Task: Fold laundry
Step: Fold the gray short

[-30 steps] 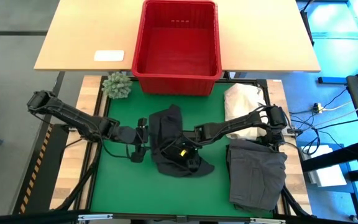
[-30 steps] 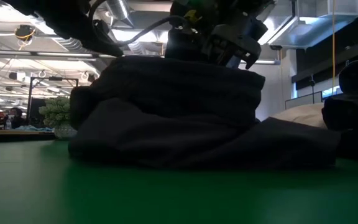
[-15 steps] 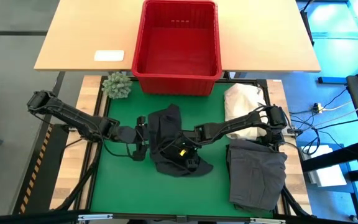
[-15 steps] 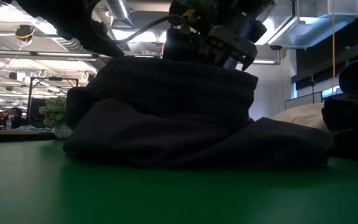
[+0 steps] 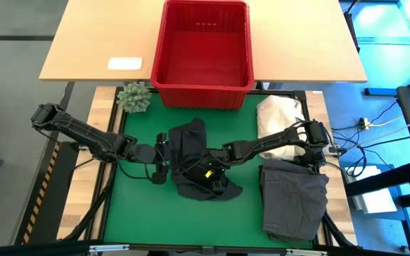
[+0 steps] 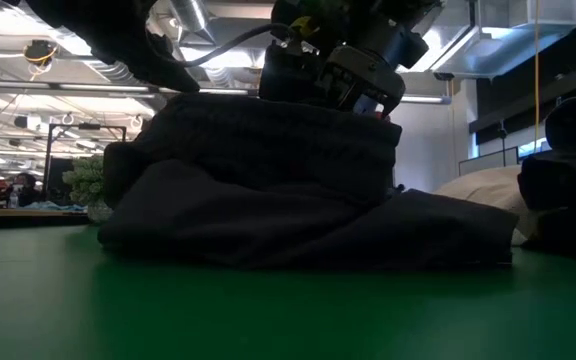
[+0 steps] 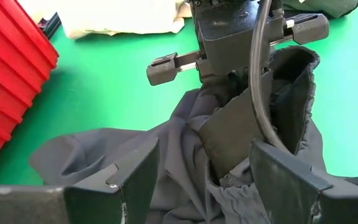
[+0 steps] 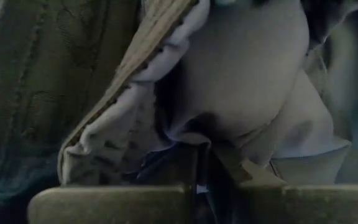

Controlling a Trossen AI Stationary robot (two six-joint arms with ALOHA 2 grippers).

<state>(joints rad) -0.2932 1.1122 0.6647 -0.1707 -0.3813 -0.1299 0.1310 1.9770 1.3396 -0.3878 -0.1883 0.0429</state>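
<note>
Dark garment [image 5: 194, 160] lies bunched at mid-counter on the green mat [image 5: 141, 213], just in front of the red basket [image 5: 202, 50]. One flap stands up toward the basket; the rest is heaped and creased, with a hem tail trailing to the right.

Handling, as judged: soft, light, no stiffness — it will sag and drag wherever it is not supported. The matte weave should not slip between the fingers. Layers are doubled over, so a pinch may catch more than one ply. Best hold looks like a free hem or corner, not the middle of the heap.

Right gripper [image 5: 214, 179] sits on top of the heap, its fingers clenched on a fold of the cloth; the right wrist view shows fabric pinched right at the fingertips [image 8: 194, 168]. Left gripper [image 5: 164, 156] is at the garment's left edge, its fingers [image 7: 138, 180] spread wide with cloth lying between them but nothing gripped.

Outward: a grey garment [image 5: 294, 195] lies flat at the right of the mat, looks already folded. A cream-white cloth heap [image 5: 276, 114] is behind it. Small green plant [image 5: 134, 97] near the basket's left corner, white card [image 5: 124, 63] on the wooden counter [image 5: 91, 43] — both well apart from the work.
</note>
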